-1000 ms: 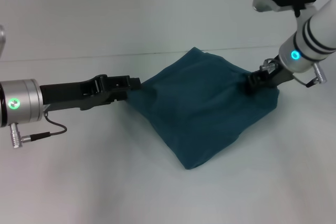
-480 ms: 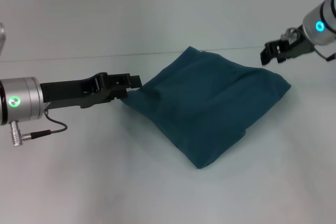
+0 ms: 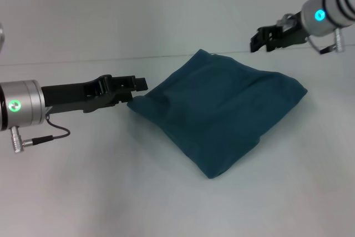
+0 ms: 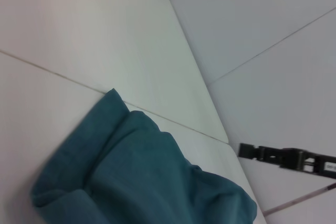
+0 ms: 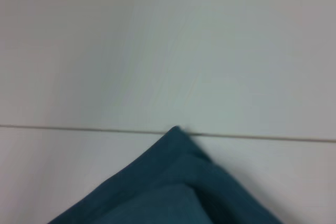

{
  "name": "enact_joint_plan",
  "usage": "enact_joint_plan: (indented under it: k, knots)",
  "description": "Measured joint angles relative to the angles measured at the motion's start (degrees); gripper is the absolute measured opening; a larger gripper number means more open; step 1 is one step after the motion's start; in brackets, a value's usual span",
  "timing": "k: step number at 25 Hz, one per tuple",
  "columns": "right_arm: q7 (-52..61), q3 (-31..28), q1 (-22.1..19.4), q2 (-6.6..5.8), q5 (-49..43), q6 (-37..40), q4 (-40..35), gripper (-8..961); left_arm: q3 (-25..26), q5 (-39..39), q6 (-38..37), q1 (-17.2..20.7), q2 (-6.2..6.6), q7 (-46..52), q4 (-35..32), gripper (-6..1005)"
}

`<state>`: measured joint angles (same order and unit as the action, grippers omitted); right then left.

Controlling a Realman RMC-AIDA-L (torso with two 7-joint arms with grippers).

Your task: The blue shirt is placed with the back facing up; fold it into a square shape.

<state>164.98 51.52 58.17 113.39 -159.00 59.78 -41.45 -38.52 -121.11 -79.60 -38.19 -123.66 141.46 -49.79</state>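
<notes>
Shirt: the blue shirt (image 3: 219, 116) lies as a rough square on my bench (image 3: 111, 187). Left tool (image 3: 133, 90) at its corner, grip state unclear; right tool (image 3: 260, 39) hangs clear above, apparently spread, pinching nothing.

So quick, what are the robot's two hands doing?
Left gripper: at the blue shirt's corner; grip cannot be told.
Right gripper: raised above the shirt, holding nothing.

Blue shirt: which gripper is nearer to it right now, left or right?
Left. The left gripper sits at the near-left corner of the folded blue shirt, about touching it. The right gripper hangs in the air above and beyond the shirt's far right side, clearly apart from it.
</notes>
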Motion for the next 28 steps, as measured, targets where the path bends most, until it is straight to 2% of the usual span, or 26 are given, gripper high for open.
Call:
enact_joint_plan:
  k: [10, 14, 17, 19, 20, 21, 28]
  knots:
    - [-2.71, 0.19, 2.39, 1.27, 3.08, -14.19, 14.06, 394, -0.01, 1.17, 0.13, -0.12, -0.03, 0.03, -0.13, 592]
    - [-2.98, 0.26, 1.74, 1.69, 3.60, -14.68, 14.67, 394, -0.42, 1.25, 0.21, -0.13, -0.09, 0.04, -0.01, 592]
    - [-3.03, 0.03, 1.20, 1.39, 3.63, -12.31, 12.79, 394, -0.56, 1.08, 0.22, -0.13, -0.09, 0.70, 0.04, 592]
    - [-2.97, -0.25, 0.78, 0.75, 3.69, -9.34, 10.36, 394, -0.64, 0.57, -0.02, -0.09, -0.03, 1.71, 0.22, 592]
    - [-2.83, -0.34, 0.62, -0.20, 3.80, -5.32, 7.78, 394, -1.08, -1.34, -0.90, -0.06, 0.06, 3.41, 0.53, 593]
    - [-2.83, -0.34, 0.62, -0.20, 3.80, -5.32, 7.78, 394, -1.47, -2.39, -1.39, -0.06, 0.06, 4.20, 0.68, 593]
    - [-3.02, -0.64, 1.06, -5.28, 9.37, 9.63, 0.71, 394, -7.14, -3.65, -1.88, -0.16, -0.54, 6.22, 2.71, 593]
